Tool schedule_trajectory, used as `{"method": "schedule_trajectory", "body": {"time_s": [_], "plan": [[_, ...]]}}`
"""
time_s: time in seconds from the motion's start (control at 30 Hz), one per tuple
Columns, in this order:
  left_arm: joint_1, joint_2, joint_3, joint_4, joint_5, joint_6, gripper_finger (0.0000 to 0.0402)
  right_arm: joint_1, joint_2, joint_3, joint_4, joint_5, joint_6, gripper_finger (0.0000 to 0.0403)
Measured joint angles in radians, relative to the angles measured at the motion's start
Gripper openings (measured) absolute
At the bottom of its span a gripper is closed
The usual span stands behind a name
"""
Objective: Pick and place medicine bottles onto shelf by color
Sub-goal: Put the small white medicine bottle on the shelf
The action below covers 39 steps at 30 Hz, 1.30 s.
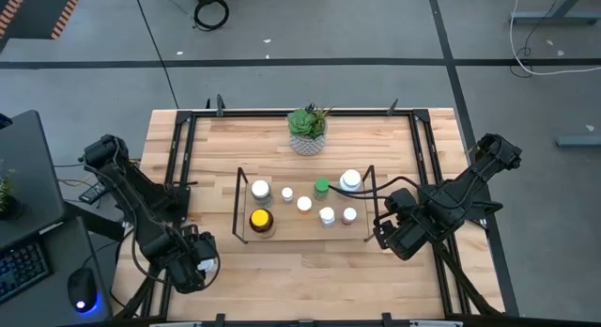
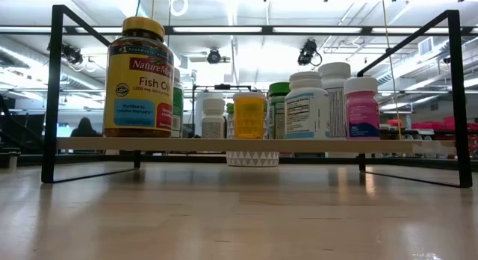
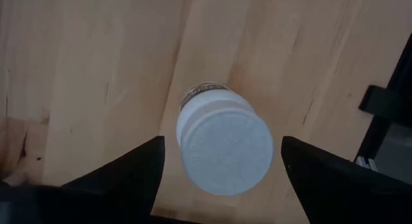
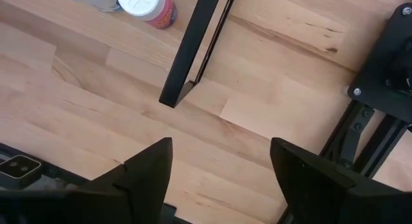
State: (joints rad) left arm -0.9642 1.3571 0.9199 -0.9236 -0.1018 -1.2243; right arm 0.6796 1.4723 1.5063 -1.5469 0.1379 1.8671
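My left jaws [image 3: 222, 163] hang spread wide over the near left of the bench [image 1: 216, 280], straddling a white-capped bottle [image 3: 223, 145] that stands upright on the wood, untouched by either finger. My right jaws [image 4: 219, 166] wait apart above bare bench just outside the right end of the wire shelf [image 1: 240, 207]. That shelf holds eight bottles, among them the yellow-capped fish oil bottle [image 2: 139, 79] and a pink bottle [image 2: 362, 107].
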Motion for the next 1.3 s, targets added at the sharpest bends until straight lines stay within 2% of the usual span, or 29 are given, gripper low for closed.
{"method": "schedule_trajectory", "body": {"time_s": [0.17, 0.4, 0.6, 0.77, 1.0, 1.13, 1.3], "plan": [[0.0, 0.005, 0.0, 0.001, -0.001, -0.004, 0.0285, 0.0, 0.0, 0.0, -0.001, 0.0, -0.001, 0.0268], [0.009, 0.012, 0.001, 0.03, -0.002, -0.03, 0.0203, 0.0, 0.0, 0.0, -0.006, 0.0, -0.037, 0.0268], [0.022, 0.011, 0.032, 0.045, 0.026, -0.028, 0.0202, -0.016, 0.0, 0.0, -0.025, 0.001, -0.099, 0.0268], [0.053, 0.011, 0.126, -0.018, 0.032, 0.015, 0.0204, -0.053, 0.0, 0.0, -0.025, 0.0, -0.172, 0.0268], [0.147, 0.01, 0.332, -0.213, 0.031, 0.196, 0.0205, -0.106, 0.0, 0.0, -0.025, 0.0, -0.292, 0.0268], [0.233, 0.01, 0.443, -0.227, 0.013, 0.345, 0.0205, -0.139, 0.0, 0.0, -0.024, 0.0, -0.371, 0.0266], [0.374, 0.028, 0.55, -0.242, -0.004, 0.5, 0.0209, -0.16, 0.0, 0.0, -0.024, -0.001, -0.364, 0.0266]]}}
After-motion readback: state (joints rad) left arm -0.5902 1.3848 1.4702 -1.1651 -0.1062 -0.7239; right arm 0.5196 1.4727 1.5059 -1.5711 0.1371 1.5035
